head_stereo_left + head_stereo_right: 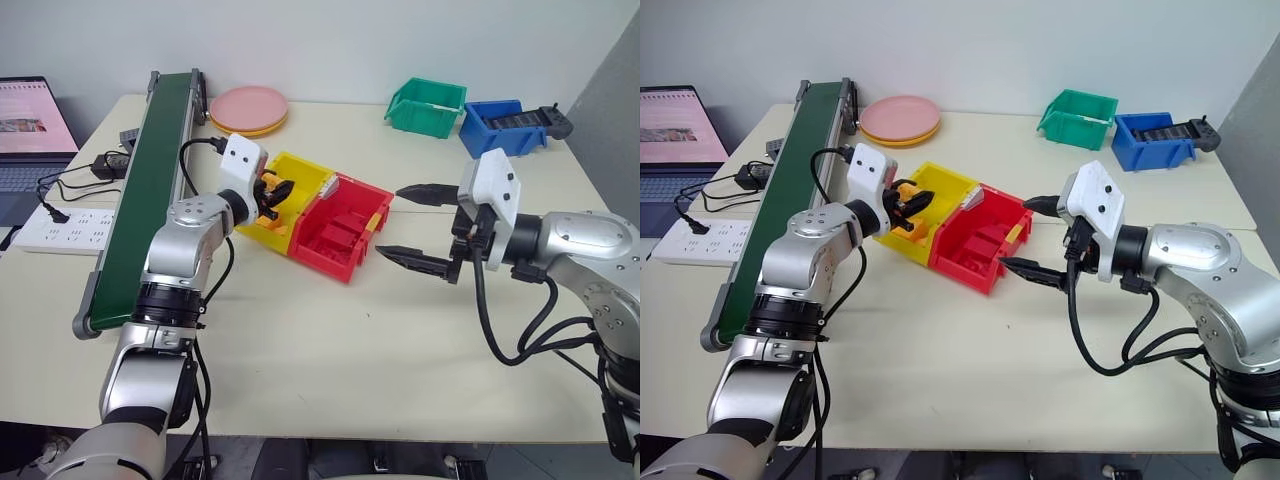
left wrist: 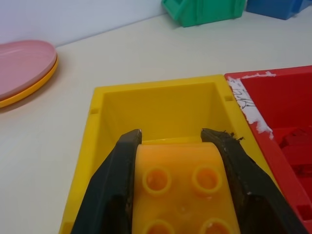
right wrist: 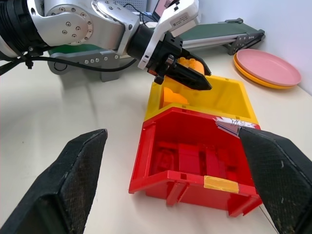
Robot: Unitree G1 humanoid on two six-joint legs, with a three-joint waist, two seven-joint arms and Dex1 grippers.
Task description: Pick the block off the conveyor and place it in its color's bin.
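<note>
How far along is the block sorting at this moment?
Done: the block is off the conveyor. In hand: the left gripper holds it between its jaws over the yellow bin, beside the red bin. Left: dropping it in. The right gripper hovers open, holding nothing.

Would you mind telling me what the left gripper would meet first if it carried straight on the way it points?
Probably the back wall of the yellow bin, directly ahead of the left gripper holding the block.
</note>
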